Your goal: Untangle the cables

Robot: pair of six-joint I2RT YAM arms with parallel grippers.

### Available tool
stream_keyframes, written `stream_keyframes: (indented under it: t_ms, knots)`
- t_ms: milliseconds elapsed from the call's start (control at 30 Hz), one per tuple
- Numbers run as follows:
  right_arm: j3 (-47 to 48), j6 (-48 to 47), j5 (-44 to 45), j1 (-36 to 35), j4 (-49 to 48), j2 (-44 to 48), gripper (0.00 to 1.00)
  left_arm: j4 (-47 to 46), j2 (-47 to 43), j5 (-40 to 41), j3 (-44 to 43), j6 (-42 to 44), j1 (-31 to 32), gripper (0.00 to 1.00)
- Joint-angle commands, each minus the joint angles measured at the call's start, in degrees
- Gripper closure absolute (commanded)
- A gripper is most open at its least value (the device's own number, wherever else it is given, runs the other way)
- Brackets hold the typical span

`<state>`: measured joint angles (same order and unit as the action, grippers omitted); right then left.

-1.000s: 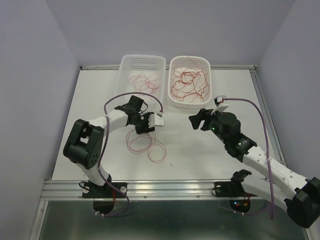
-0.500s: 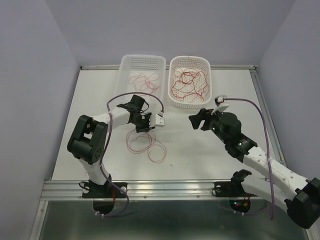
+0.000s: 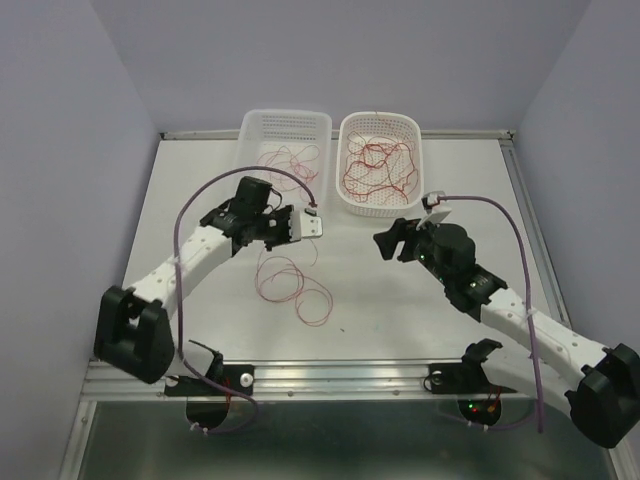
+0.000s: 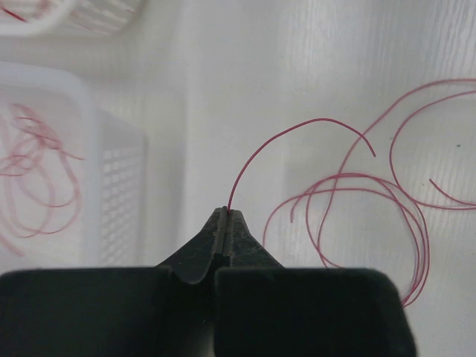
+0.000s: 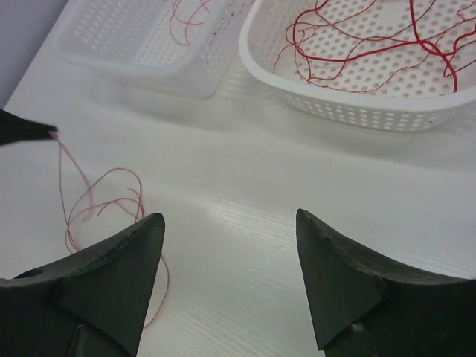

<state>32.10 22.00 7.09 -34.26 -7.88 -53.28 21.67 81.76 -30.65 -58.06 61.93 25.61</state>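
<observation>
The cables are thin red wires. A loose pile of loops [image 3: 292, 285] lies on the table in front of the arms, seen also in the left wrist view [image 4: 372, 193] and the right wrist view [image 5: 100, 197]. My left gripper [image 3: 297, 231] hangs above the back of this pile, shut on the end of one red wire [image 4: 297, 130] that arcs out from its fingertips [image 4: 227, 213]. My right gripper [image 3: 388, 243] hovers to the right of the pile, open and empty [image 5: 230, 216]. More red wires lie in the two baskets.
Two white perforated baskets stand at the back. The rectangular left basket [image 3: 285, 122] holds a few red wires [image 3: 292, 160]. The oval right basket [image 3: 414, 200] holds a denser tangle [image 3: 378, 165]. A raised metal rail [image 3: 330, 372] runs along the near table edge.
My left gripper has shut on a red wire and risen, lifting that wire's end off the pile. The right gripper has barely moved.
</observation>
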Motion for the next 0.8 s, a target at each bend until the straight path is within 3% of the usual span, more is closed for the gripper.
stream_keyframes:
  t_ms: [0,167,400,567,767]
  knots:
    - [-0.1,-3.0,-6.8,-0.5,-7.7,-3.5,0.23,-2.5,-13.5,-0.3,-3.5,-5.6,-0.1,1.00]
    - [-3.4,-3.0,-21.6,-0.6,-22.1,-5.5,0.23,0.2,-20.1,1.0,-10.5,-10.4,0.4,1.00]
    - [0.2,-5.5,-39.2,-3.3,-35.8,-15.8,0.21,1.4,-23.5,4.5,-25.3,-16.7,3.0,1.00]
    - [9.5,-10.9,-37.4,-9.2,-40.3,-27.8,0.21,1.5,-21.7,3.7,-36.4,-22.1,4.4,1.00]
    - [19.8,-14.3,-34.3,-14.6,-42.0,-39.3,0.21,1.4,-20.8,1.9,-41.9,-24.9,4.9,1.00]
